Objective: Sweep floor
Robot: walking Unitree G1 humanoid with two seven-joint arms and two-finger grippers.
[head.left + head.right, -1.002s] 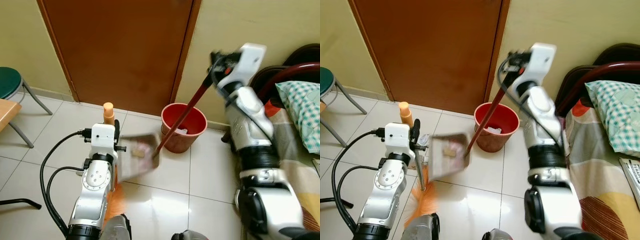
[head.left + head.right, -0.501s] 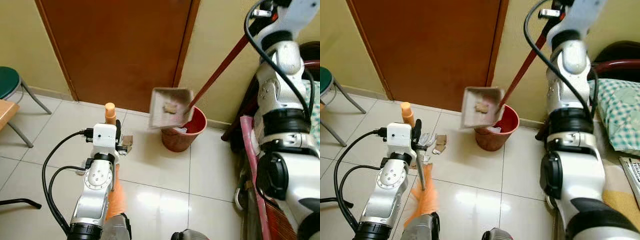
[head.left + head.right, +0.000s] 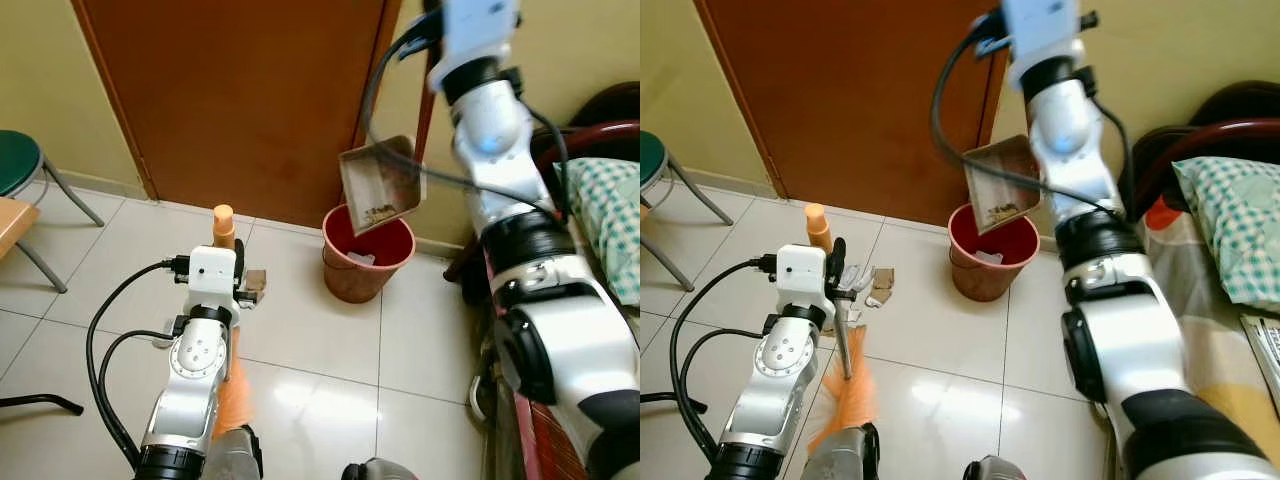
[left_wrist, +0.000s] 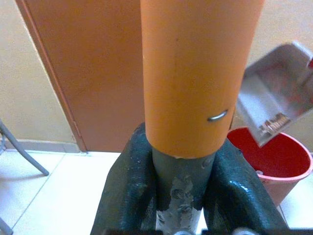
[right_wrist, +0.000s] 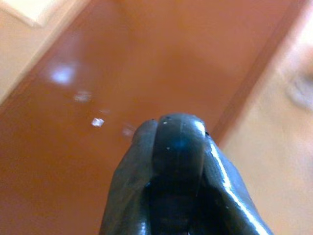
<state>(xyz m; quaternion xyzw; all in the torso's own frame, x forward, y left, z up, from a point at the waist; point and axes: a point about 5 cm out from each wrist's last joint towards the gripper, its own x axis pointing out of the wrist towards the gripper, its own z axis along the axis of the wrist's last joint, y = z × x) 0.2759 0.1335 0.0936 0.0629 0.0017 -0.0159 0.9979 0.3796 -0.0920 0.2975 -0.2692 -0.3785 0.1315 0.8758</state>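
From the left eye view, I see my right arm raised high by the brown door [image 3: 240,100], carrying the dustpan [image 3: 380,185] tilted over the red bucket [image 3: 366,255]. Debris sits at the pan's lower edge, directly above the bucket's mouth. My left arm is low in front of me, with the orange broom handle [image 3: 223,224] rising just beyond its wrist. Paper scraps [image 3: 254,283] lie on the tiled floor [image 3: 330,340] beside that handle.

The right eye view shows the orange bristles [image 3: 848,395] on the tiles below my left arm, and a green stool [image 3: 652,165] well off to the left.

In the left wrist view, my left gripper [image 4: 178,183] is clamped narrowly around the broom handle's grey lower section.

In the right wrist view, my right gripper [image 5: 177,166] has its black fingers pressed together around a dark rod, against the blurred door; I take this rod for the dustpan's handle, but cannot confirm it.
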